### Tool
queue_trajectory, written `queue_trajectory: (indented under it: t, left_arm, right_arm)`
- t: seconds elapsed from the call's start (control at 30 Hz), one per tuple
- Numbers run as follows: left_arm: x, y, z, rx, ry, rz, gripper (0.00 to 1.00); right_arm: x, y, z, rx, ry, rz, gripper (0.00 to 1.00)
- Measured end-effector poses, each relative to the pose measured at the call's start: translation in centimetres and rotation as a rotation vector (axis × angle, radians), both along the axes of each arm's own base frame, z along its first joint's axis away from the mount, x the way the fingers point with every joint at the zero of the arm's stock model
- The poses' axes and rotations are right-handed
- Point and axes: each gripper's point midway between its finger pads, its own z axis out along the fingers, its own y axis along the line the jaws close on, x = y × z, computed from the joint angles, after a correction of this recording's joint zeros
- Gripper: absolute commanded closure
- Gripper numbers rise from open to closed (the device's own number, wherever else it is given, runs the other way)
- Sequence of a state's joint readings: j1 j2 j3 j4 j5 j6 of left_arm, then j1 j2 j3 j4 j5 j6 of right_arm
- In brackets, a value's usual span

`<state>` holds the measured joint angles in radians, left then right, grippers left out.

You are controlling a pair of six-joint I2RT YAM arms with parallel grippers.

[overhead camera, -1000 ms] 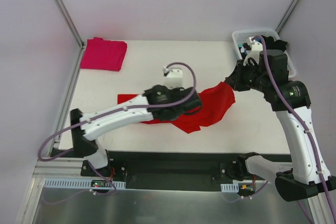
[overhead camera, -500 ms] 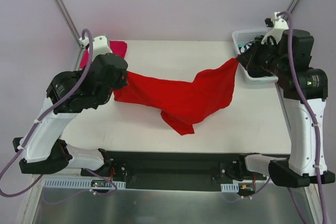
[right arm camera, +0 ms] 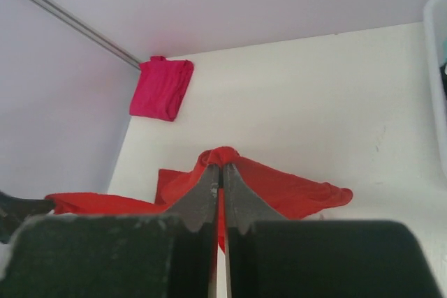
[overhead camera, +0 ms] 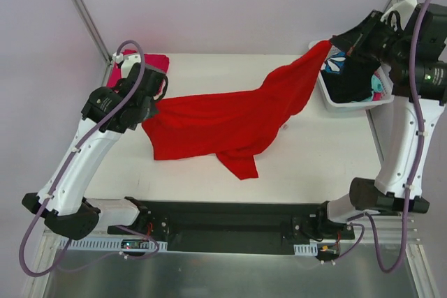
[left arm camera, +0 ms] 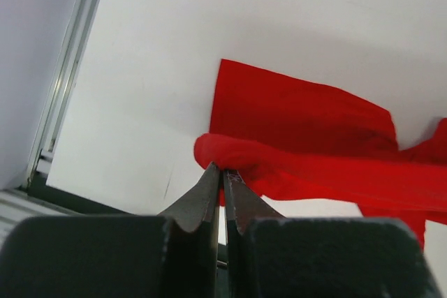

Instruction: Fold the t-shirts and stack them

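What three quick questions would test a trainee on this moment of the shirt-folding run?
1. True or false: the left gripper and the right gripper are each shut on the red t-shirt.
2. Where does the folded pink t-shirt lie? A) at the far left corner of the table; B) in the bin; C) under the right arm's base.
3. Short answer: what holds the black garment?

Key: 1 true. 2 A. 3 the white basket at the table's far right.
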<state>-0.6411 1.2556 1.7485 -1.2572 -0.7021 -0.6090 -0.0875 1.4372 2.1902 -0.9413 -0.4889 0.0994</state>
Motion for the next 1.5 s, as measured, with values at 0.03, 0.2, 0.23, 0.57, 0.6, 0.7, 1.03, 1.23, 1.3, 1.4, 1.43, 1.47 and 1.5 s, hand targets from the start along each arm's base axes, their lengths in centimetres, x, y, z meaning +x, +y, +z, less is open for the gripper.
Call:
queue_trajectory:
  t: [0.03,0.2,0.23,0.57,0.6,0.7,1.03,1.23,1.3,1.4,1.43,1.47,1.5]
  left_arm:
    - [0.2,0.4,-1.0,-0.007,0.031,0.005,1.00]
    - [1.4,2.2,-2.3,-0.053,0.068,0.048,1.00]
    - [1.5,2.1,-2.2,-0.064,0.061,0.041,1.00]
    - [1.0,2.6,0.9,-0.133,-0.025,-0.018,1.00]
    - [1.1,2.3,1.2,-0.140,-0.030,-0.036,1.00]
    - [1.2,1.2,1.1,-0.167,-0.016,-0.091,1.00]
    - [1.3,-2.6,4.4,-0.256,-0.066,-0.330,1.00]
    - [2.1,-2.9,9.5,-0.265,-0.187,-0.359,1.00]
    - [2.6,-2.9,11.3,-0.268,-0.230,-0.355,1.00]
    - [2.9,-3.0,12.7,-0.282,-0.269,-0.356,1.00]
    - [2.8,-3.0,12.8,-0.286,-0.270,-0.354,1.00]
    - [2.6,-3.0,12.8,-0.292,-0.270,-0.351,1.00]
    - [2.6,-3.0,12.8,-0.295,-0.269,-0.349,1.00]
  right_arm:
    - [0.9,0.1,0.1,0.022,0.005,0.013,0.99]
    - [4.2,0.1,0.1,0.155,0.046,0.057,0.99]
    - [4.7,-0.1,0.2,0.184,0.050,0.063,0.99]
    - [4.6,-0.3,5.6,0.399,-0.049,0.149,0.99]
    - [4.5,0.0,6.2,0.417,-0.058,0.165,0.99]
    - [4.0,0.4,7.9,0.459,-0.088,0.200,0.99]
    - [1.6,1.3,11.0,0.538,-0.131,0.266,0.99]
    - [-0.8,2.5,11.3,0.546,-0.125,0.307,0.99]
    - [-2.0,3.2,11.7,0.541,-0.131,0.332,0.99]
    - [-4.2,4.6,12.2,0.521,-0.149,0.383,0.99]
    - [-5.0,5.0,12.2,0.506,-0.158,0.400,0.99]
    - [-5.8,5.3,12.1,0.488,-0.166,0.409,0.99]
    - [-6.4,5.5,11.9,0.477,-0.167,0.415,0.99]
